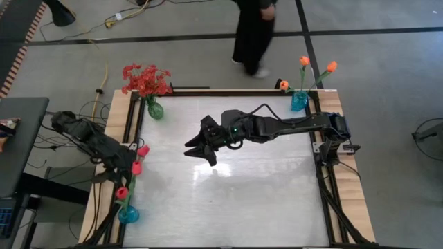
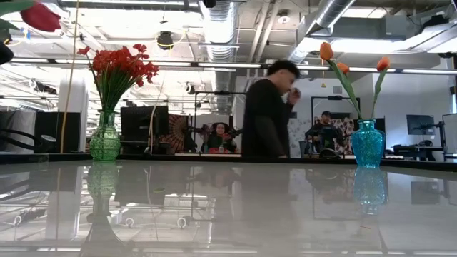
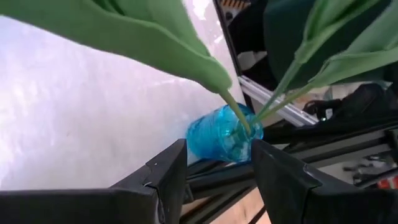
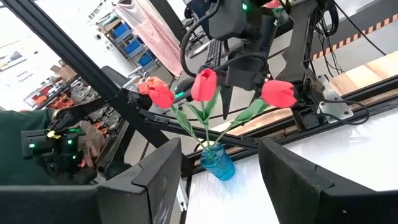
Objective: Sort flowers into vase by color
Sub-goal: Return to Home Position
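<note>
Three pinkish-red tulips stand with their stems in a blue vase at the table's near left corner. My left gripper hangs open just above that vase, among the green stems and leaves, with nothing between its fingers. A green vase at the far left holds red sprays. A teal vase at the far right holds orange tulips. My right gripper hovers open over the table's middle, facing the blue vase.
A person in dark clothes walks past just beyond the table's far edge. Black frame rails run along the table's sides. Cables lie on the floor at the far left. The white tabletop is bare near the front.
</note>
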{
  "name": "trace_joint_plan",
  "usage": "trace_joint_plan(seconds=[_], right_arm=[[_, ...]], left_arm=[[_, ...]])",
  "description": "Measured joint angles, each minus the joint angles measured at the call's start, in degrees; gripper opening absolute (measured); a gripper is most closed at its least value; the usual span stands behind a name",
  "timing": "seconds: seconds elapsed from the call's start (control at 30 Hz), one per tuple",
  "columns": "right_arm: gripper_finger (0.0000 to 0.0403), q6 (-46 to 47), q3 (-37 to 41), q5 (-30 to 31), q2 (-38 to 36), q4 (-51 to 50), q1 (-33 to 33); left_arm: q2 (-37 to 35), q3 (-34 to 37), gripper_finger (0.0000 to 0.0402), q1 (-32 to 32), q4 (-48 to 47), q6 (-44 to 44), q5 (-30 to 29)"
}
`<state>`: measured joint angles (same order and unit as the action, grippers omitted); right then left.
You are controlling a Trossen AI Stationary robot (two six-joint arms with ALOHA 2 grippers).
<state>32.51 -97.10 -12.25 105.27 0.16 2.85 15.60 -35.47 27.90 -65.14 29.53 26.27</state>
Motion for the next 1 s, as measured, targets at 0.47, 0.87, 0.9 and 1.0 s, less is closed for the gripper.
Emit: trace_joint_plan(seconds=[0.47,0.87,0.9,1.0], right_arm=[[0.0239,0.02,0.0,-1.33,0.0,0.05,-1.32],[0.0239,-7.6,-0.05,0.64,-3.96,-10.16,-6.7],[0.0239,-8.51,-0.05,1.1,-4.54,-11.53,-7.06],[0.0239,-11.15,-0.02,3.21,-6.66,-14.54,-7.83]], left_arm=[[0.65,-17.32,0.0164,0.0,-15.17,6.46,-17.91],[7.76,-33.04,0.0164,-0.01,-13.41,1.69,-48.14],[8.76,-33.95,0.0164,0.0,-11.94,0.22,-50.79],[11.14,-35.54,0.0164,-0.02,-4.88,-6.27,-55.52]])
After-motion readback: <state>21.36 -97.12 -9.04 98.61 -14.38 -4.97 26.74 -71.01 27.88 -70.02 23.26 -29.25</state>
